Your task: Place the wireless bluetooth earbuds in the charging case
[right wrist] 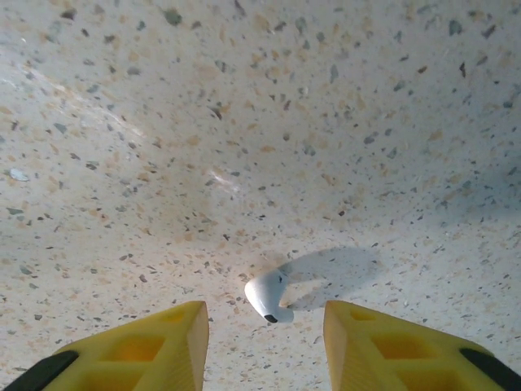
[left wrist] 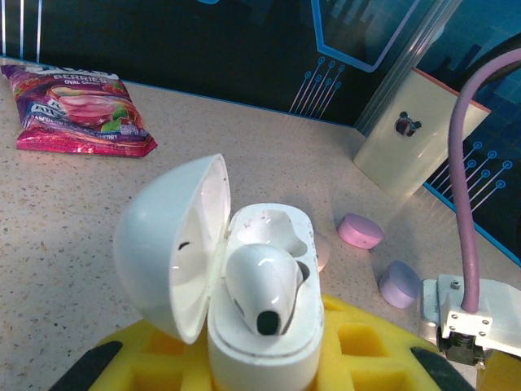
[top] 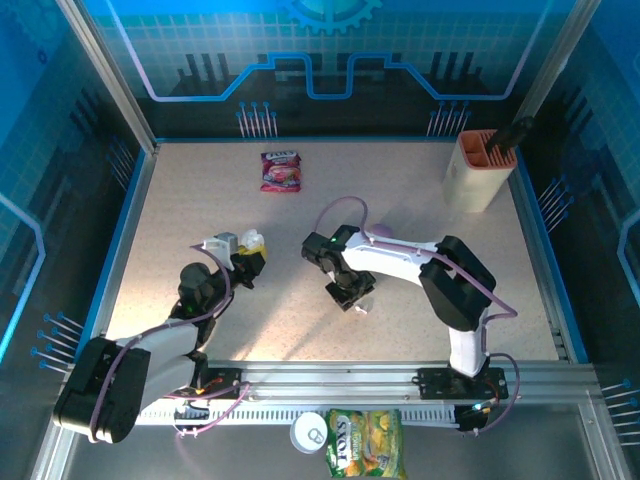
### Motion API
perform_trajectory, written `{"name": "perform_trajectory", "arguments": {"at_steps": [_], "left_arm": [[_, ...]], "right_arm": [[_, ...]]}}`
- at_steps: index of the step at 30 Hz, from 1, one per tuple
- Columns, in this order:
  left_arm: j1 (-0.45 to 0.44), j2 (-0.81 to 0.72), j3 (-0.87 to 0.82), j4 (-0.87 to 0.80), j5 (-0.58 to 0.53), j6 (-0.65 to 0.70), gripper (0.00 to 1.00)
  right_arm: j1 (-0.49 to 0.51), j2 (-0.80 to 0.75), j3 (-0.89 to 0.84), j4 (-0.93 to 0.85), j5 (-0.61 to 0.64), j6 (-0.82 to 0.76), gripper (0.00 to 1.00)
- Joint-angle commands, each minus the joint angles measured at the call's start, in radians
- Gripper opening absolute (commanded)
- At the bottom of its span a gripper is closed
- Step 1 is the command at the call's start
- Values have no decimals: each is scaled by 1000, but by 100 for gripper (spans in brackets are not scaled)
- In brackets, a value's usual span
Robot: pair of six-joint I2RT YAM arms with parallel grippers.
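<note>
Earbud lies within the spread right claw.

The left gripper hid the base of the charging case, both cut by the bottom edge. The snack bag ran off the left edge; the right gripper was cropped below.

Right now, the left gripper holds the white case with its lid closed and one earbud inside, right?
No, the lid is open, not closed. The left wrist view shows the left gripper holding the white case with its lid swung back and one earbud inside.
</note>
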Motion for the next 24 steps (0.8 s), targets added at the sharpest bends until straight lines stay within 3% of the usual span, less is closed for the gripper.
{"name": "perform_trajectory", "arguments": {"at_steps": [1,24], "left_arm": [[5,-18,15,30,16,26,9],[5,4,28,34,39,29,8]], "right_arm": [[16,53,36,-90,24,-15,41],[7,182,72,-101,12,-46,28]]}}
